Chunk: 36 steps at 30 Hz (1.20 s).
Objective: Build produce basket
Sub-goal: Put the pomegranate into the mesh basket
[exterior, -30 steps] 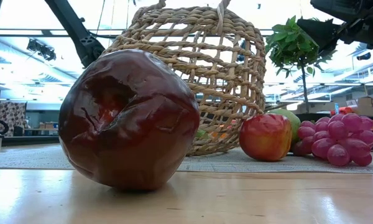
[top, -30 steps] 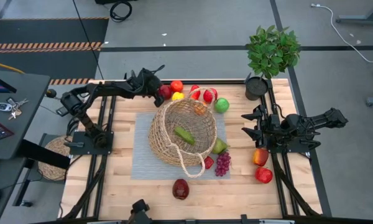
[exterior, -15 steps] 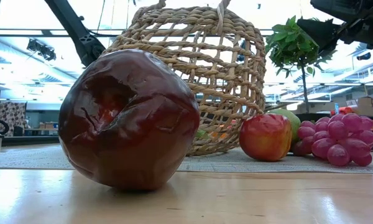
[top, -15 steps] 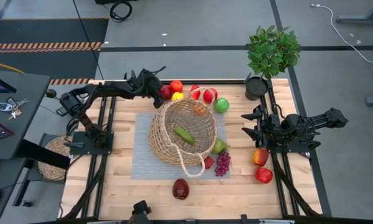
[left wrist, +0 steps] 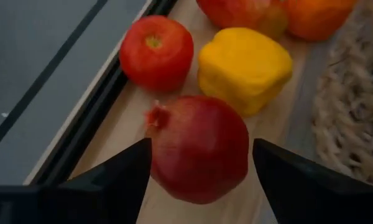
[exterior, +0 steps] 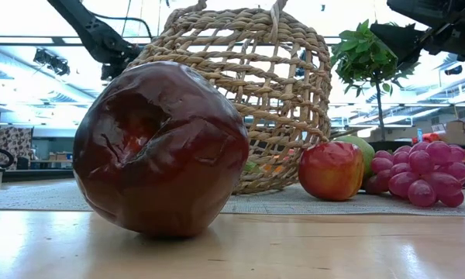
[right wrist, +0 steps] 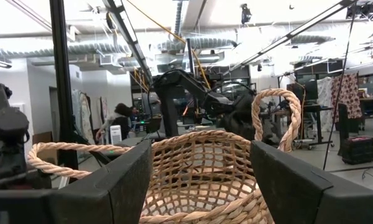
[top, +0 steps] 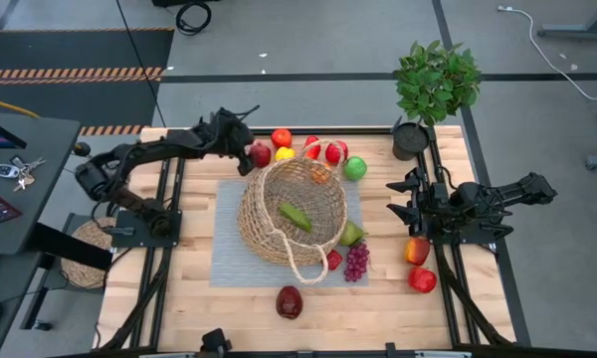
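Note:
The wicker basket (top: 294,209) stands on a grey mat mid-table, with a green piece (top: 295,215) inside it. My left gripper (top: 251,151) is at the basket's far left, shut on a dark red pomegranate (left wrist: 199,148). A red fruit (left wrist: 156,52) and a yellow piece (left wrist: 244,66) lie on the table just beyond the pomegranate. My right gripper (right wrist: 202,186) waits open at the table's right, pointing at the basket (right wrist: 193,180), with nothing between its fingers. My left gripper pinches the pomegranate's two opposite sides (left wrist: 158,155) between its two fingers. The fingers slant down from the table's left. The fruit's little crown (left wrist: 155,116) points to one side. The pomegranate looks lifted off the wood.
More produce lies around the basket: a green apple (top: 354,167), red pieces (top: 335,151), a pear (top: 350,234), grapes (top: 356,261), a dark red apple (top: 289,301) and two apples (top: 419,265). A potted plant (top: 436,85) stands far right. A woven mat (top: 85,254) lies off-table, left.
My left gripper has narrowed onto the pomegranate, then risen and drawn back a little toward the table's left, taking the fruit with it. The arm's elbow has swung outward to the left.

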Available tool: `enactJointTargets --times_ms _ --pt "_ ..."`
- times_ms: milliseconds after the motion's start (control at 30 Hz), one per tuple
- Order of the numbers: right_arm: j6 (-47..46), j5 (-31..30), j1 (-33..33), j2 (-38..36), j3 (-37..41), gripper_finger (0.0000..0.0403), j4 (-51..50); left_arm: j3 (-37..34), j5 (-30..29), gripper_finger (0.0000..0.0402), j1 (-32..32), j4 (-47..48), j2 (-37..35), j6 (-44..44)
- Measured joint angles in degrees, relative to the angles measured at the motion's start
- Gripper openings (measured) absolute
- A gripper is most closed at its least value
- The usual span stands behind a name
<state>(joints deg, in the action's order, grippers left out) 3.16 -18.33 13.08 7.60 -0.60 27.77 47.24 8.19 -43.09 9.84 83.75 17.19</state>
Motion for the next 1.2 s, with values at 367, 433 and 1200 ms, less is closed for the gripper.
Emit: enactJointTargets --times_ms 367,433,1200 --pt "0.0 0.0 0.02 0.0 0.0 0.0275 0.0 0.07 -3.78 0.023 -0.14 0.53 -7.42 -2.41" --pt "0.0 0.0 0.0 0.0 0.0 0.0275 0.0 0.09 -5.03 0.0228 -0.67 -0.24 -7.01 -4.67" --pt "0.0 -0.01 0.02 0.0 0.0 0.0275 0.0 0.13 -5.89 0.039 -0.61 -8.06 7.12 -8.61"
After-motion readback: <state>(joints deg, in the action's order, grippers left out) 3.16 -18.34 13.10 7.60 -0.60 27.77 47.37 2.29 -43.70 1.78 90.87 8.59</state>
